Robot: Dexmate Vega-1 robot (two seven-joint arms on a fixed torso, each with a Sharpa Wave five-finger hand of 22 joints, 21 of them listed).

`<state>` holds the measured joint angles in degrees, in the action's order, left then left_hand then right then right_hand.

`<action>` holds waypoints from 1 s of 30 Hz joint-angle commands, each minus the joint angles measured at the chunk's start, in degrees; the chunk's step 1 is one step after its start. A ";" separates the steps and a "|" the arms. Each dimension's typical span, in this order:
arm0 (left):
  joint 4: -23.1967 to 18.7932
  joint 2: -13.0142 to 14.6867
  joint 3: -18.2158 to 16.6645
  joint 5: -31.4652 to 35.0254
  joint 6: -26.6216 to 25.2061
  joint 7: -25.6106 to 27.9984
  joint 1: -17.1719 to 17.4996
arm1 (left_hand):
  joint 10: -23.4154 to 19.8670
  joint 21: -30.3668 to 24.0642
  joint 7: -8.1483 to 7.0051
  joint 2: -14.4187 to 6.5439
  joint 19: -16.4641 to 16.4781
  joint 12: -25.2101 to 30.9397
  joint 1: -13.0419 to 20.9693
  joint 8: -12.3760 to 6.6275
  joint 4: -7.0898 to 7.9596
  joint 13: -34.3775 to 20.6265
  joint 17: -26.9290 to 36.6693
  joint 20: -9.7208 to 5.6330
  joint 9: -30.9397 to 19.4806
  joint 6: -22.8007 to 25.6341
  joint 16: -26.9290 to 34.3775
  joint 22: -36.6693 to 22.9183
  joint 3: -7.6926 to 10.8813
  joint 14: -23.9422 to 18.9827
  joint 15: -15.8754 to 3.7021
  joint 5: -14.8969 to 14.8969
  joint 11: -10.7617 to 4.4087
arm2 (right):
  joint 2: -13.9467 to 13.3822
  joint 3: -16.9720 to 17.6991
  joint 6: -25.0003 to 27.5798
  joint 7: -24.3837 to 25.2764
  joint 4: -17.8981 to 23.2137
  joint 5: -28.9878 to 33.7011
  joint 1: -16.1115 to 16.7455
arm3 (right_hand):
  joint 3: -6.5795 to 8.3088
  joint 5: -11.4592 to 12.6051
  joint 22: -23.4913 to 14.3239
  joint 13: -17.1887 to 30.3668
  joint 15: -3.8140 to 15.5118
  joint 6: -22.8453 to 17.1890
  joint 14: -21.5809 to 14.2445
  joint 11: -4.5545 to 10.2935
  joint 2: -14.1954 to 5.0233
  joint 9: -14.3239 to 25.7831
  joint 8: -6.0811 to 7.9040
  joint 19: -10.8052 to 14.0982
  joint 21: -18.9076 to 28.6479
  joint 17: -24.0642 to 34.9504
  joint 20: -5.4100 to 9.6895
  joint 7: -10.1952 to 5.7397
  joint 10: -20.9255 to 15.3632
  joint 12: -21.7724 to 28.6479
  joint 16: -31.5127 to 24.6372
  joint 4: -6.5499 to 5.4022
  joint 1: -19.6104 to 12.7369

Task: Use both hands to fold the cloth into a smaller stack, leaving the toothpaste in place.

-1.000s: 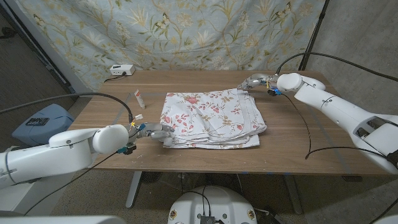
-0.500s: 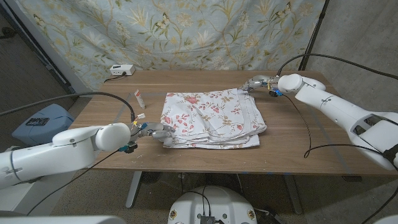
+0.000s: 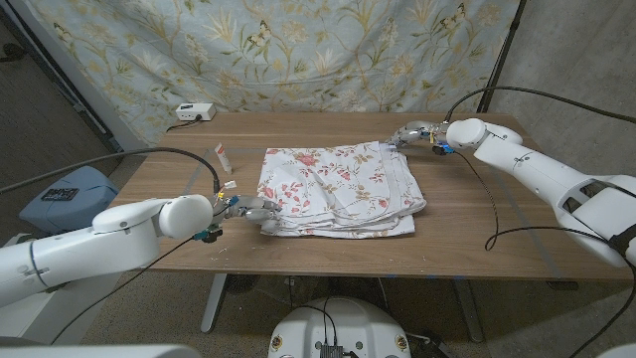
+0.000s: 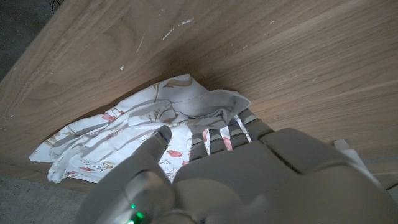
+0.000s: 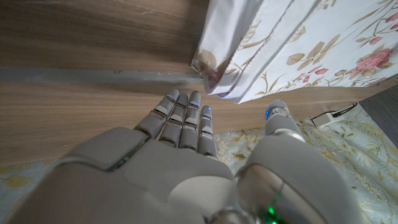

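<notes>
My left hand (image 3: 250, 209) has its fingers tucked into the near corner of the cloth (image 3: 338, 187), not gripping it. My right hand (image 3: 409, 132), fingers spread and empty, hovers just beside the far corner. The cloth looks light, limp and layered, so I'd pinch corners. The toothpaste (image 3: 223, 158) lies beyond my left hand.

Wooden bench (image 3: 467, 224), brown plank grain, rectangular top. On it: one folded floral cloth (image 3: 338, 187), white with red flowers, lying in loose layers at the middle; one small toothpaste tube (image 3: 224, 157), white with a red band, left of the cloth and apart from it; one white box-shaped device (image 3: 195, 112) at the far left corner.
</notes>
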<state>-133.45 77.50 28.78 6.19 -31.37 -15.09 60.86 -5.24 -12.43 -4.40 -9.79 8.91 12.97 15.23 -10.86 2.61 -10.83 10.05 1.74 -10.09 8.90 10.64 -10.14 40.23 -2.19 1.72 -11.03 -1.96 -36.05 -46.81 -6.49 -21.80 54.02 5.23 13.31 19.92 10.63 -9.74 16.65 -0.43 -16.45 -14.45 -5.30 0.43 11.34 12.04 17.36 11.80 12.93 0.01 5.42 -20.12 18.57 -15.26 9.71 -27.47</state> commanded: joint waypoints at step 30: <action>0.52 -2.15 1.57 2.13 -1.32 -1.89 -0.94 | -0.97 0.06 -0.02 0.37 0.84 0.10 -0.20 0.11 -0.16 -0.14 0.09 -0.31 -0.12 0.50 0.13 -0.05 0.78 -1.09 -0.23 0.17 0.00 | 1.81 -1.92 3.99 1.41 1.36 1.46 0.22 | -0.22 1.17 -0.51 6.67 3.31 -8.23 -10.71 2.77 0.87 1.27 2.22 5.83 1.05 4.52 -1.16 -0.84 -8.55 10.27 -4.81 -0.03 -6.06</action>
<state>-132.88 75.44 30.15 8.33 -32.23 -16.98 59.71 -5.74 -12.44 -4.40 -9.79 9.32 12.96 15.23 -10.86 2.36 -10.90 10.00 1.32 -10.08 8.90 10.63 -10.13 40.47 -2.88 1.64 -11.03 -1.85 -34.81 -48.37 -3.89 -21.73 54.40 6.11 13.00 19.68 11.47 -9.97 22.18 2.35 -23.28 -23.62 -3.06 1.11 12.32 13.71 21.99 12.18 16.59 -1.01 4.83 -27.19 27.24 -19.16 9.47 -32.22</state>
